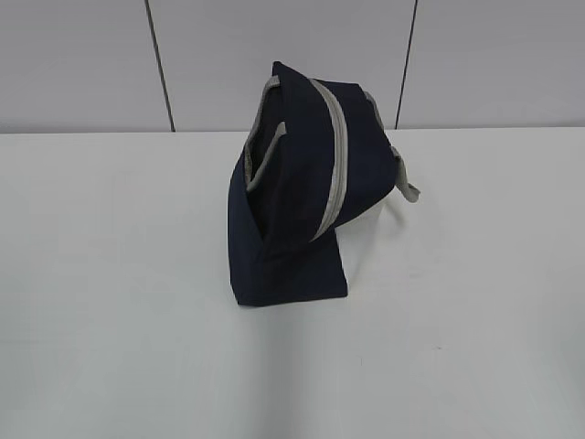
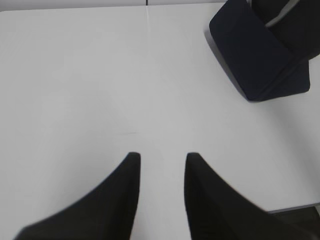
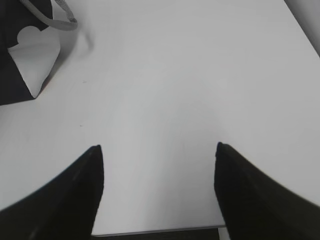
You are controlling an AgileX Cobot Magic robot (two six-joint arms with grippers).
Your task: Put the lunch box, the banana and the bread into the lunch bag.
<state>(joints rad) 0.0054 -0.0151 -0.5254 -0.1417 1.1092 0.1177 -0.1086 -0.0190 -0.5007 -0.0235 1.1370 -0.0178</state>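
- My left gripper [image 2: 162, 160] hovers over bare white desk [image 2: 100, 75]; its two dark fingers [image 2: 127, 185] stand apart with a narrow gap, and nothing sits between them.
- My right gripper [image 3: 159, 150] also hangs over the desk, near its front edge; its fingers [image 3: 85, 185] are spread wide, with nothing held.
- From the left fingers, the lunch bag [image 2: 265, 60] lies ahead and to the right, well apart from the tips; I see its dark navy corner and a sliver of grey trim.
- From the right fingers, the same bag lies ahead and to the left, well apart; here its white side panel [image 3: 35, 62] faces me and a grey strap handle [image 3: 62, 17] loops out onto the desk.
- In the exterior view the lunch bag [image 1: 292, 183] stands mid-desk, slumped and leaning, its grey zipper [image 1: 336, 155] running in a curve over the top and a handle trailing off to the right.
- Neither gripper shows in the exterior view.
- I cannot see into the bag, so its contents are unknown to me.
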